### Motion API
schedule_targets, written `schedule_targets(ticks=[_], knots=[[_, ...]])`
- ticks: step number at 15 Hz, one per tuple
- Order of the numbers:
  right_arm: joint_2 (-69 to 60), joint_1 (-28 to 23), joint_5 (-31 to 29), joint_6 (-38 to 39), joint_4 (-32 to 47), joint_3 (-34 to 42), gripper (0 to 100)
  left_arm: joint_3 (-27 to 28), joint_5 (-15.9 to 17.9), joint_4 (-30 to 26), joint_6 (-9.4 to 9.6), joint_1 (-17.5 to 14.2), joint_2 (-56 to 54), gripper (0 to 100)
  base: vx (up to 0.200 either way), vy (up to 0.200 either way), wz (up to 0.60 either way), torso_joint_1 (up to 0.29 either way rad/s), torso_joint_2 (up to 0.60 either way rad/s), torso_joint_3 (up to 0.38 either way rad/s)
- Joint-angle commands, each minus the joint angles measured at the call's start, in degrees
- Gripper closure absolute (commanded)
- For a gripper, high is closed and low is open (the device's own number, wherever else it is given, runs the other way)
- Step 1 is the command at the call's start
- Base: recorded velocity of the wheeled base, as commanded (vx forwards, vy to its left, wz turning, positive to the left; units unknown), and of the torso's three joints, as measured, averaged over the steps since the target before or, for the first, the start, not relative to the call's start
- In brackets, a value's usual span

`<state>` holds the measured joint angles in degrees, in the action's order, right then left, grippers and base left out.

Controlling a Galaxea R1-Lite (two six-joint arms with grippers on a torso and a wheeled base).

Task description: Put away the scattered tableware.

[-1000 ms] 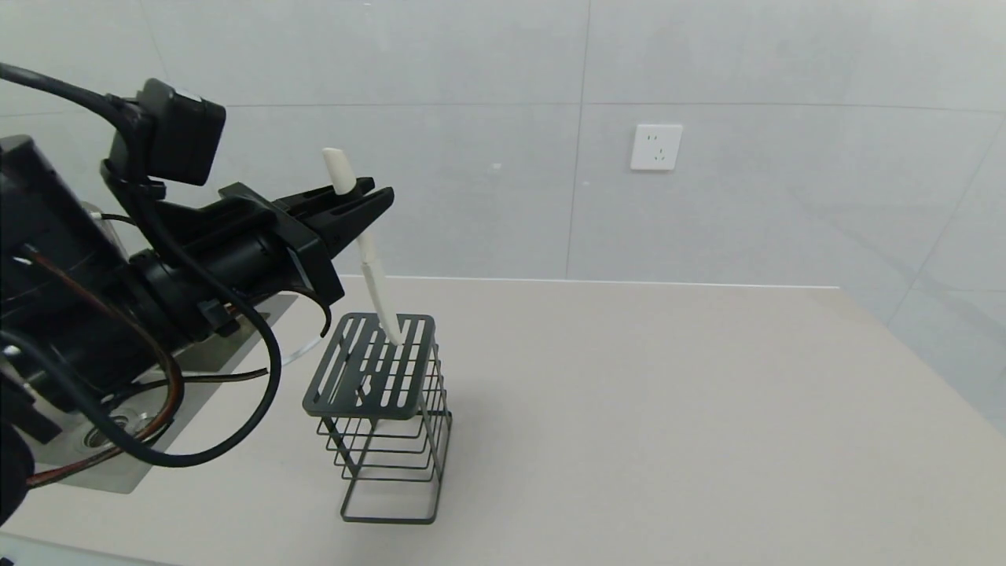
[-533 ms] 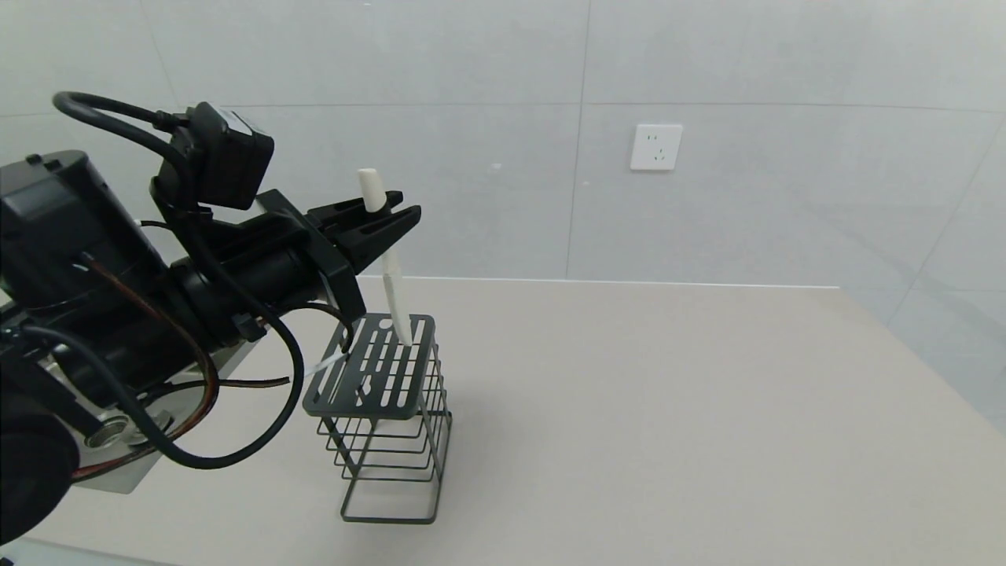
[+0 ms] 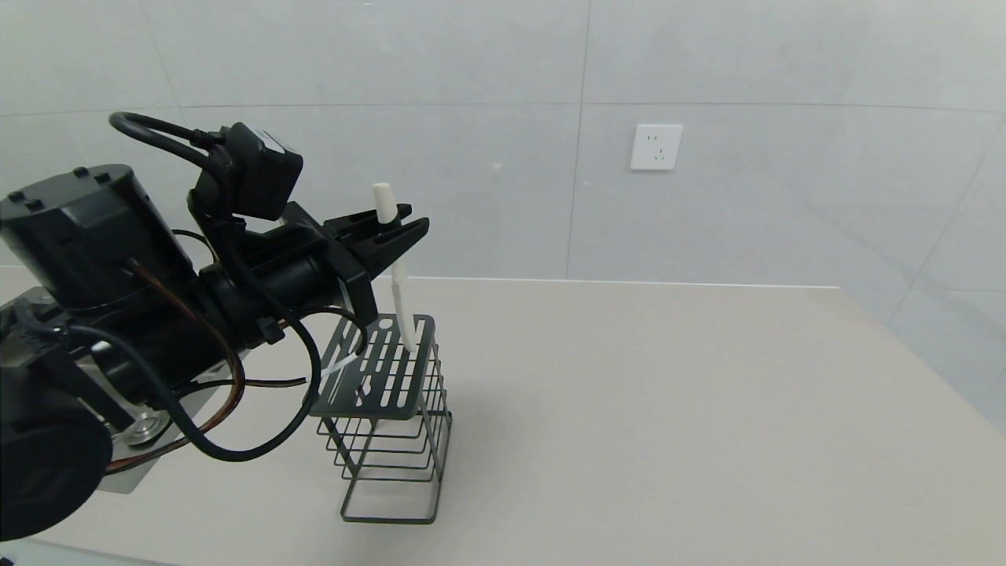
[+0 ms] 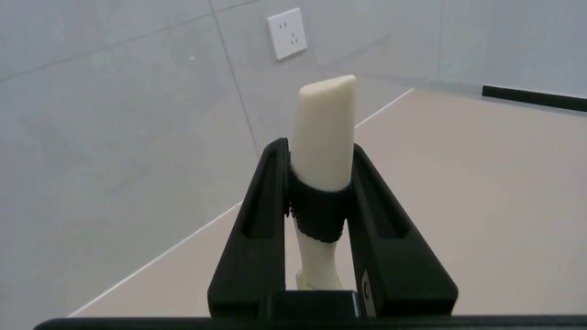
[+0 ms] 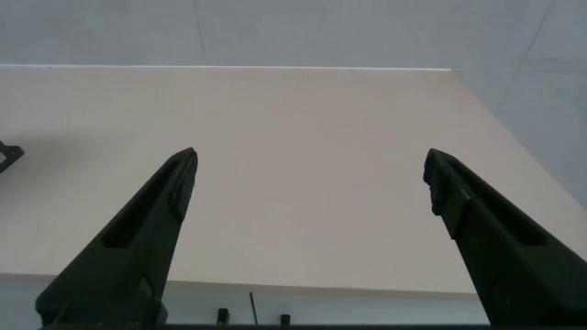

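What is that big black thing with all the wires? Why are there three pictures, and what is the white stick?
The black thing is a robot arm. The robot has two arms, and each ends in a gripper, a pincer that works like a hand. The big picture comes from a camera on the robot's head, looking down at a beige table. The other two come from small cameras on its wrists.

The left gripper is squeezing the white stick, which is the handle of a piece of tableware. It is held nearly upright, with its lower end at the slotted top of a black wire rack. The right gripper is open and holds nothing, with bare table under it.
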<state>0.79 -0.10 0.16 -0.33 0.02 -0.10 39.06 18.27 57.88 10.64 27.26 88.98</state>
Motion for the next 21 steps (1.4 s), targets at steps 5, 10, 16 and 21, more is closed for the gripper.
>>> schedule_targets(ticks=[5,10,16,21], knots=[[0.17,0.01,0.02,-0.02,-0.02,0.01,0,0.05,0.01,0.04,-0.01,-0.10,0.85,100,0.000,0.000,0.00,0.000,0.00,0.000],[0.17,0.01,0.02,-0.02,0.06,0.01,0,-0.12,0.18,0.04,-0.18,-0.28,1.02,100,0.000,0.000,0.00,0.000,0.00,0.000],[0.17,0.01,0.02,-0.02,-0.02,0.01,0,-1.53,1.41,0.04,-0.18,-0.28,1.99,100,0.000,0.000,0.00,0.000,0.00,0.000],[0.17,0.01,0.02,-0.02,0.06,0.01,0,-2.32,2.03,-0.05,-0.53,-0.45,3.39,100,0.000,0.000,0.00,0.000,0.00,0.000]])
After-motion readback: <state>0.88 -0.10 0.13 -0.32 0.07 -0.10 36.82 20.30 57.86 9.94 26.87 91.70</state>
